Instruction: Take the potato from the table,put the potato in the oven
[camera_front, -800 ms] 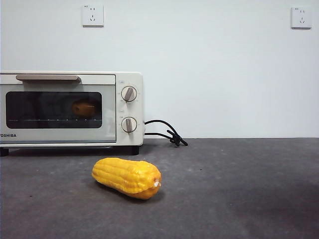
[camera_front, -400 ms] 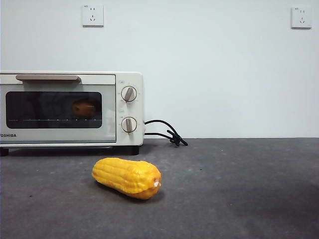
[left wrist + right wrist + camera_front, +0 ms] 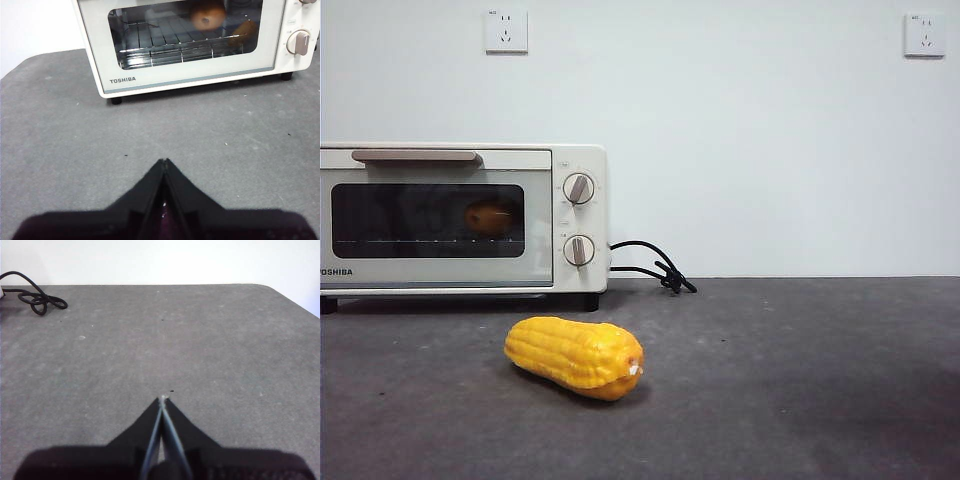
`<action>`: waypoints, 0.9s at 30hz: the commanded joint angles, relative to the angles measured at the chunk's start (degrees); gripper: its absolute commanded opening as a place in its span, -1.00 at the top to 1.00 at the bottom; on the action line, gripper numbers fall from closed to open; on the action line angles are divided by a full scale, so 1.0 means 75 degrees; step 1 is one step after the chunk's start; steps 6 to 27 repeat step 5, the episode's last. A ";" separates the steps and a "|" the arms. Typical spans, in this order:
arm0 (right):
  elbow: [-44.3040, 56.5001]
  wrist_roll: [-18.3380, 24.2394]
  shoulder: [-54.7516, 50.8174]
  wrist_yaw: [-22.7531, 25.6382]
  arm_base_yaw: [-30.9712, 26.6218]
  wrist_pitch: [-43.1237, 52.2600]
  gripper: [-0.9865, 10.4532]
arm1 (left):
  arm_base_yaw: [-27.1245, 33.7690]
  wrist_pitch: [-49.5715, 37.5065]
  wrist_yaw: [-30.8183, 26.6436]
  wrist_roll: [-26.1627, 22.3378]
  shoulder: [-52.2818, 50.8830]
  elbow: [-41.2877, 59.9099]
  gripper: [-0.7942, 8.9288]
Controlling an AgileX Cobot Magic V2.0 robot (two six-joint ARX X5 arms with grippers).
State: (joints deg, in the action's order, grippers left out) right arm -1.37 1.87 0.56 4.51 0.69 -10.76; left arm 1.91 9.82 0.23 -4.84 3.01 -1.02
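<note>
**Potato behind the glass, both arms idle**

Nearest to me, the corn cob (image 3: 575, 356) lies on its side on the dark grey tabletop (image 3: 800, 380), out in front of the oven and well apart from it.

The left tool (image 3: 164, 162) hangs over bare tabletop facing the oven's door, its two black jaws pressed together with nothing between them. The right tool (image 3: 163, 400) hangs over open tabletop off to the other side, jaws likewise together and empty, with the coiled end of the black cord (image 3: 37, 301) lying further off.

Further back stands the cream oven (image 3: 463, 218), its door shut under the beige handle (image 3: 416, 157). Through the dark glass the potato (image 3: 490, 217) sits on the wire rack inside, toward the knob side. The cord trails from the oven's side along the foot of the white wall (image 3: 740, 120).
</note>
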 commanded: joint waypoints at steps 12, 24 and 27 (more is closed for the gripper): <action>0.0076 -0.0044 -0.0009 0.0003 0.0003 0.0038 0.82 | -0.0009 -0.0032 0.0023 0.0052 0.0009 0.0073 0.84; 0.0076 -0.0044 -0.0009 0.0003 0.0003 0.0038 0.82 | -0.0009 -0.0032 0.0023 0.0052 0.0009 0.0073 0.84; 0.0076 -0.0044 -0.0009 0.0003 0.0003 0.0038 0.82 | -0.0009 -0.0032 0.0023 0.0052 0.0009 0.0073 0.84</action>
